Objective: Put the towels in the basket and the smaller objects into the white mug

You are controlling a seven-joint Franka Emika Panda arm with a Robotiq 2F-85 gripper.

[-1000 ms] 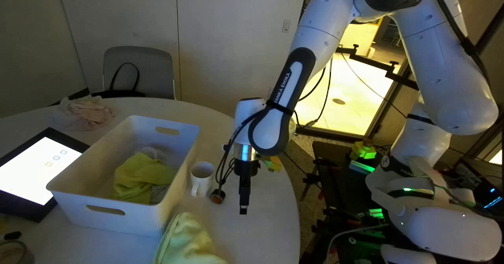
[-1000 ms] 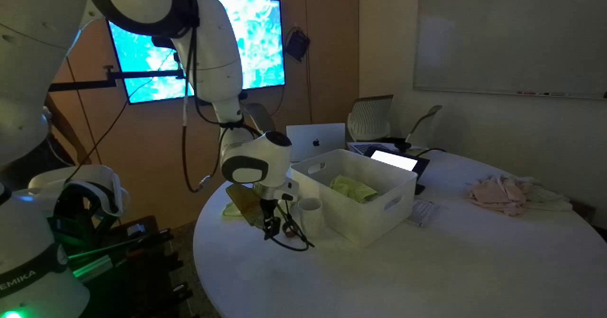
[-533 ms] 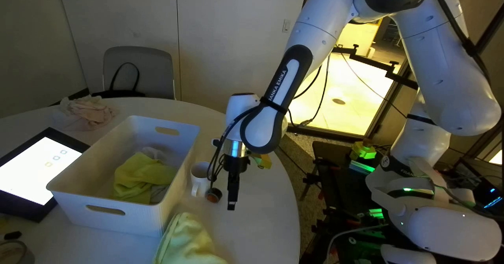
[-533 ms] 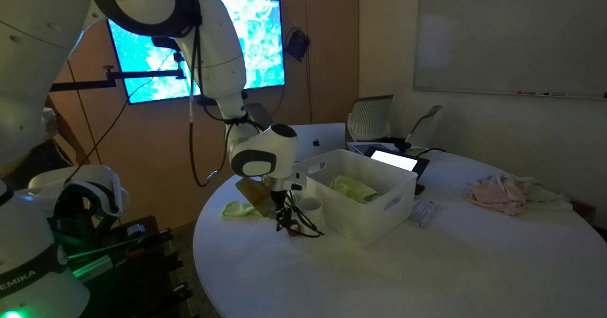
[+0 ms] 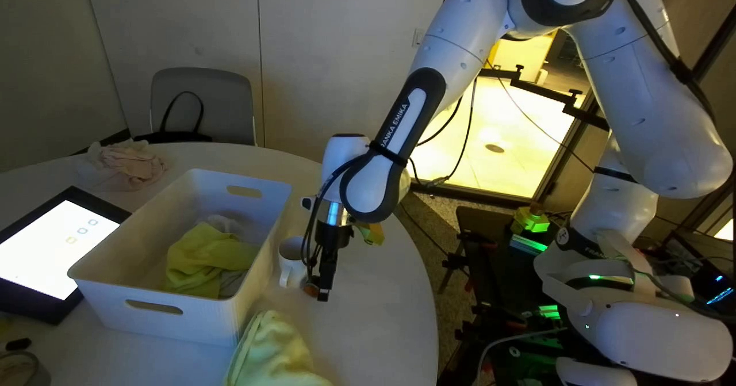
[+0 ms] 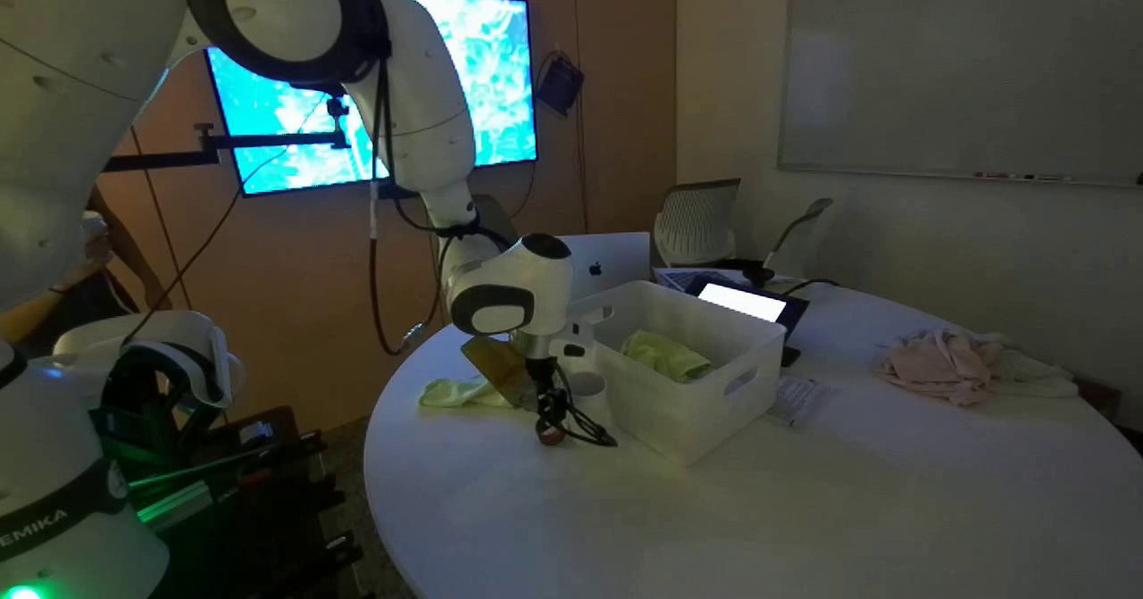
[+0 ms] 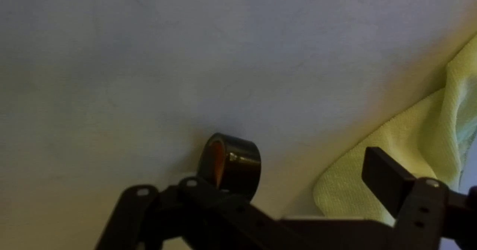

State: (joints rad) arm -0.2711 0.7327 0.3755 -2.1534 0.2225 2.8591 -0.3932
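My gripper (image 7: 285, 175) stands open in the wrist view, its fingers wide apart with nothing clasped. Of the smaller objects, a black tape roll (image 7: 240, 164) with an orange core stands on its rim near the left finger, which covers its lower part; contact I cannot tell. Right beside it is the white mug (image 5: 291, 264), upright, its handle toward one exterior camera. The white basket (image 5: 152, 316) holds a yellow-green towel (image 5: 201, 256) and a greyish one (image 5: 231, 282). Outside it, a yellow-green towel (image 5: 273, 351) lies on the table, partly behind the right finger in the wrist view.
A tablet (image 5: 52, 251) with a lit screen lies past the basket. Pinkish cloth (image 5: 131, 164) is heaped at the far table edge. In an exterior view a laptop (image 6: 607, 264) stands behind the basket. Black cables hang from the wrist close to the mug.
My gripper has swung toward the mug and basket, now over the tape roll, with its jaws staying wide. The tape roll seems to sit slightly nearer the mug. Towels and basket have not moved.
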